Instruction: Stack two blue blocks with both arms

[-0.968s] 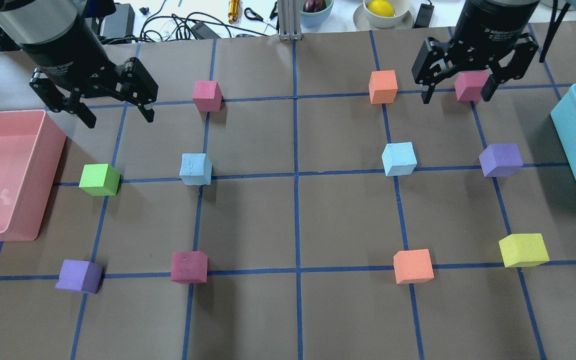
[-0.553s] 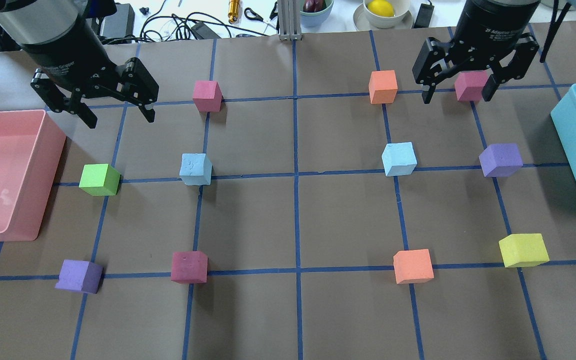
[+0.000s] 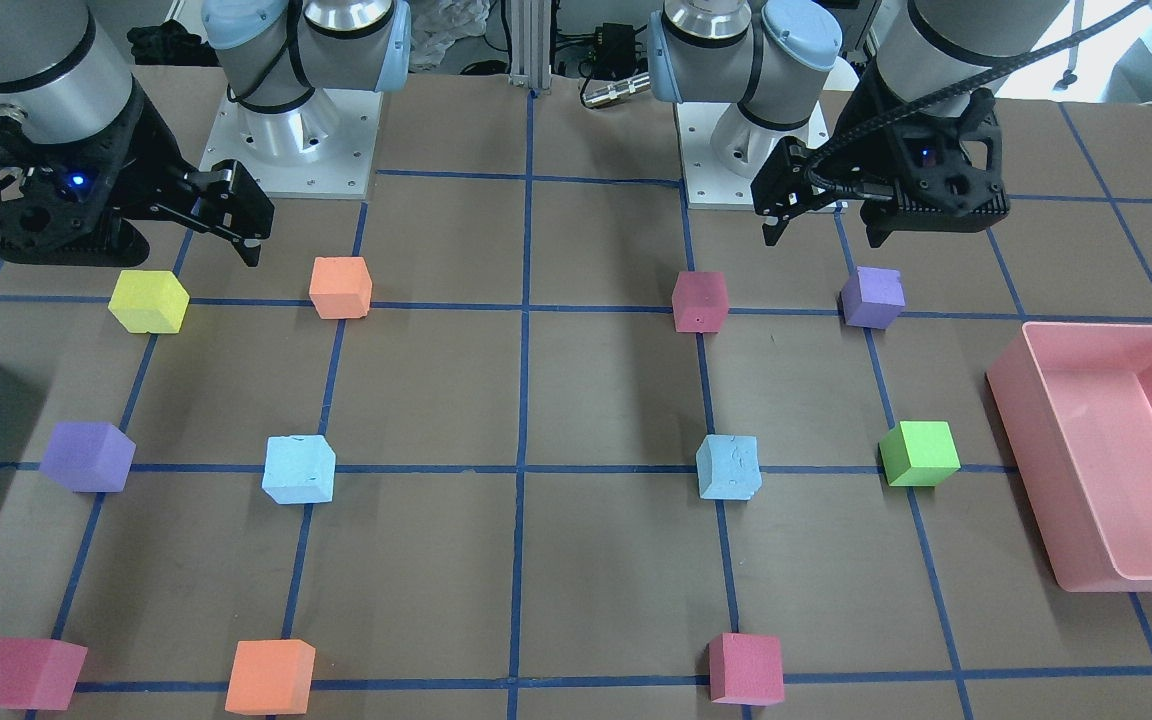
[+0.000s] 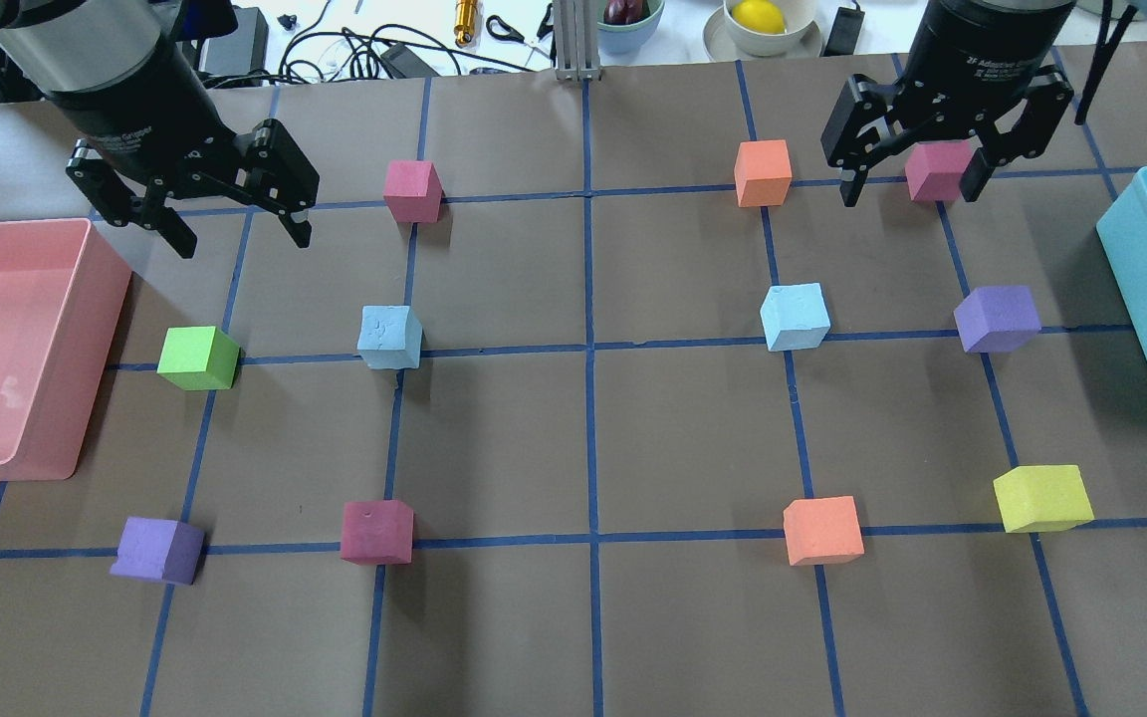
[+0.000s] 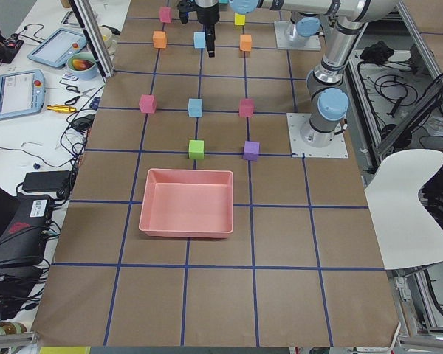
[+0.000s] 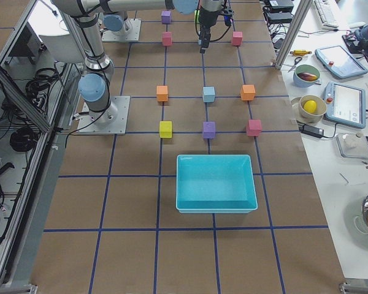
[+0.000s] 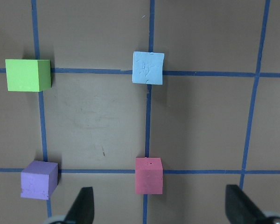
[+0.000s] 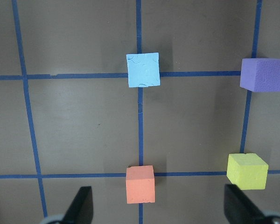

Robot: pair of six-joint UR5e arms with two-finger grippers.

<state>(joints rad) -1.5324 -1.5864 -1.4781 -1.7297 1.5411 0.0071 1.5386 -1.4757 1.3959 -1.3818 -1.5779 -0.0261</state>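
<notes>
Two pale blue blocks rest apart on the table: one on the left (image 4: 389, 337) (image 3: 728, 467) and one on the right (image 4: 795, 317) (image 3: 298, 469). My left gripper (image 4: 240, 237) is open and empty, high above the table at the back left. Its wrist view shows the left blue block (image 7: 148, 67) ahead of the open fingers (image 7: 84, 203). My right gripper (image 4: 908, 192) is open and empty, high above the back right near a yellow and an orange cube. Its wrist view shows the right blue block (image 8: 143, 69) ahead.
A pink bin (image 4: 106, 299) stands at the left edge and a turquoise bin (image 4: 1121, 259) at the right. Other cubes sit on the grid: green (image 4: 197, 357), purple (image 4: 157, 550) (image 4: 997, 319), magenta (image 4: 376, 531), pink (image 4: 412, 189), orange (image 4: 763, 172) (image 4: 822, 531) and yellow (image 4: 1041, 498).
My left gripper has barely moved. The right gripper and all the blocks have stayed where they were.
</notes>
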